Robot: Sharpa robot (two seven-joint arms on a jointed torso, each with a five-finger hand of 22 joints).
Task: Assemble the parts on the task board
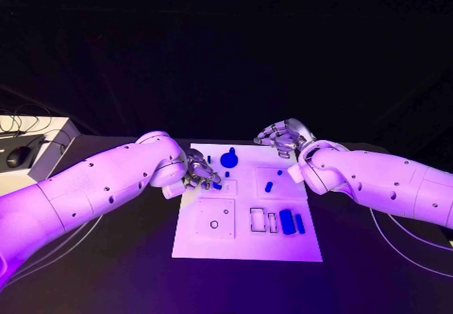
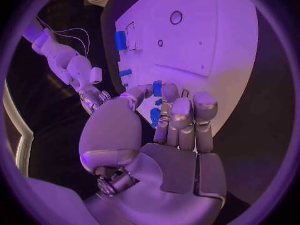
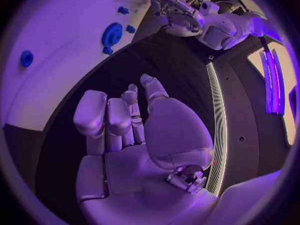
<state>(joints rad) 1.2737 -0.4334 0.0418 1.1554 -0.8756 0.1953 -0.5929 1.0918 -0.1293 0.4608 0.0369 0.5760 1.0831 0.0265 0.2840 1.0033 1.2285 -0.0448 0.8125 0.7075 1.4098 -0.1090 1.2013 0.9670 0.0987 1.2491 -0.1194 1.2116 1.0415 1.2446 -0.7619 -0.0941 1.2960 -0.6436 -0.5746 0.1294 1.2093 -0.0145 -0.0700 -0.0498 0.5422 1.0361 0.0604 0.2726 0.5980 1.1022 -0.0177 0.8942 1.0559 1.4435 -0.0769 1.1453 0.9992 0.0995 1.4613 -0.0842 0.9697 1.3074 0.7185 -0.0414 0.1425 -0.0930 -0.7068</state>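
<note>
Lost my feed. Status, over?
Left hand pinching a blue part over the board. Right hand empty, off the board's far edge. Nothing blocking.

I've got the white task board (image 1: 247, 245) mid-counter, my left hand (image 1: 199, 175) over its left edge, my right hand (image 1: 280, 139) beyond its far right corner.

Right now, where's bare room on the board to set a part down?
Free: the near strip of the board, below the block and the square plate. Crowded: the far-left corner, where the left hand pinches a part beside the disc. Right hand hangs off the far edge.
</note>
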